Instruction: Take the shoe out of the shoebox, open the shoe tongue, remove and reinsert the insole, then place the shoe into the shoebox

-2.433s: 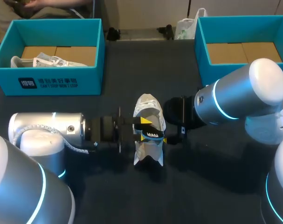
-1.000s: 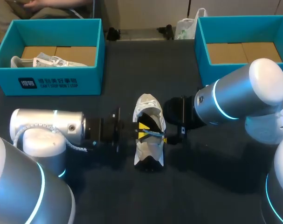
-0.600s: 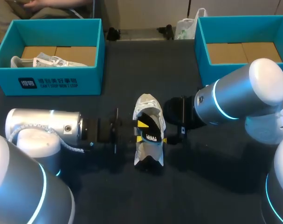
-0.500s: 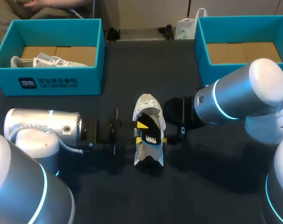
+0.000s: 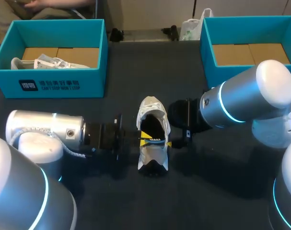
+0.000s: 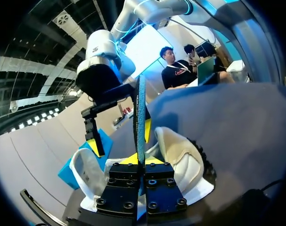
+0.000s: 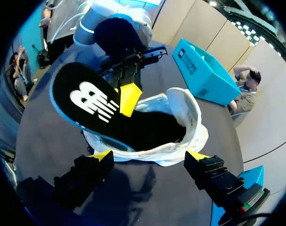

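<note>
Lying on the dark table [image 5: 222, 191] between the two arms, a soft white shoe [image 5: 152, 109] is seen on its sole. Its insole [image 7: 93, 106] — flat, black-topped, blue-edged — is pinched by the left gripper [image 6: 141, 160], one end tucked inside the shoe and the other raised. The right gripper [image 7: 150, 156] is spread wide beside the shoe — nothing is clamped.
</note>
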Available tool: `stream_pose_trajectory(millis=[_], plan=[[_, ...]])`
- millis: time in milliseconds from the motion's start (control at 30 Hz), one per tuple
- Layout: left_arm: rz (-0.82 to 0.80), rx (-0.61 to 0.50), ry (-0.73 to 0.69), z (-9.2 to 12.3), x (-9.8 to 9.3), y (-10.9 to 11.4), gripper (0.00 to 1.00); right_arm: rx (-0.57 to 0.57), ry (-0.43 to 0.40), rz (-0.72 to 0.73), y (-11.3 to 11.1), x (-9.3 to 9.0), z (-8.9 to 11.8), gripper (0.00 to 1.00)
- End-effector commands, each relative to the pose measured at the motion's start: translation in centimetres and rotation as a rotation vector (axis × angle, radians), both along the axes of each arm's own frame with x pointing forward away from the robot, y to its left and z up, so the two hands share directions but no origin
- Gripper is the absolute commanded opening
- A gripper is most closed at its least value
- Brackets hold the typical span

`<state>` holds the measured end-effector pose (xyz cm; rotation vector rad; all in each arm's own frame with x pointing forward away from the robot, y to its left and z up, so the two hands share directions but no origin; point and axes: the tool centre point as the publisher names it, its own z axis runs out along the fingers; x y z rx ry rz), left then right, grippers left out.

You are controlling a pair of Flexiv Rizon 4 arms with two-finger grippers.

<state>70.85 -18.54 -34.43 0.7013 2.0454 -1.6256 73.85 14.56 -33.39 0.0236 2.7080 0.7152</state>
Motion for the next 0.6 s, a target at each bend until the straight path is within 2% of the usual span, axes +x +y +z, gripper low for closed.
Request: stream_pose_trajectory(millis=[33,200,333,400,500,600], plan=[[0.004,0.002,-0.012,-0.9,1.0,-0.7,0.00,0.001,-0.002,-0.002,0.1,-0.1,-0.1,1.00],[0.014,0.011,-0.022,-1.6,1.9,-1.2,0.00,0.001,-0.002,-0.002,0.1,-0.1,-0.1,1.00],[0.023,0.016,-0.017,-1.5,1.9,-1.2,0.00,0.001,-0.002,-0.002,0.1,-0.1,-0.1,1.00],[0.026,0.008,-0.012,-0.9,1.7,-0.8,0.23,0.001,-0.002,-0.002,0.1,-0.1,-0.1,1.00],[0.027,-0.009,-0.008,-0.2,1.5,-0.4,0.29,0.001,-0.002,-0.002,0.1,-0.1,-0.1,1.00],[0.024,-0.024,-0.006,0.5,1.1,-0.1,0.29,0.001,-0.002,-0.002,0.1,-0.1,-0.1,1.00]])
